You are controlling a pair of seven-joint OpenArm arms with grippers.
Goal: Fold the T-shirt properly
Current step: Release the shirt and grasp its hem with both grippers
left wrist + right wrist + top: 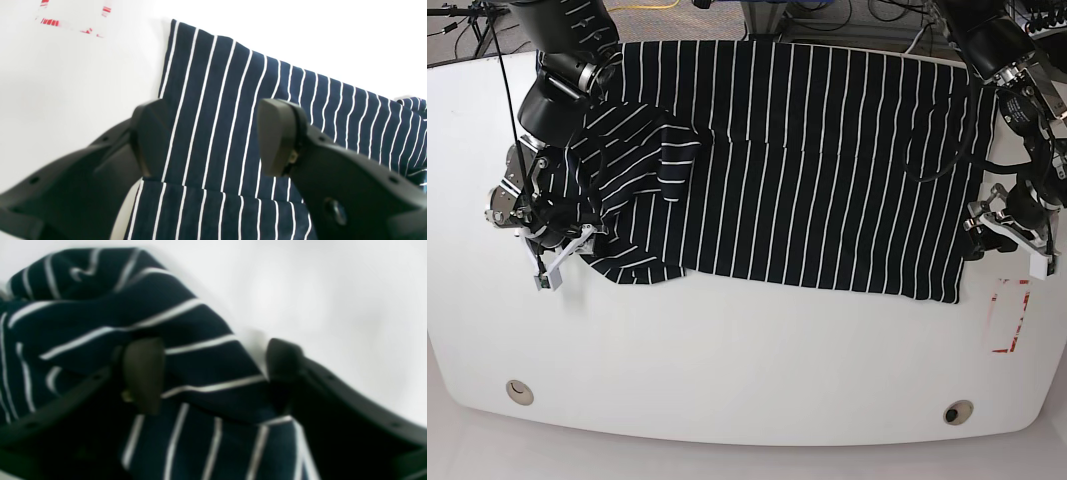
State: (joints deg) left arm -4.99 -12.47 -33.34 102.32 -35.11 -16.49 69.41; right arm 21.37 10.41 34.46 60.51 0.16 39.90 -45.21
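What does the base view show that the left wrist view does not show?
Only the base view shows the whole T-shirt spread on the white table, its bunched sleeve by the right gripper, and both arms. Only the left wrist view shows, close up, the left gripper with its fingers apart over a straight shirt edge and a fold line. Both show the striped shirt, the table and red marks.

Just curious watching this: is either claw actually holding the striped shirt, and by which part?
The left gripper is open, holding nothing. The right gripper straddles a bunched fold of the T-shirt; a firm hold cannot be told.
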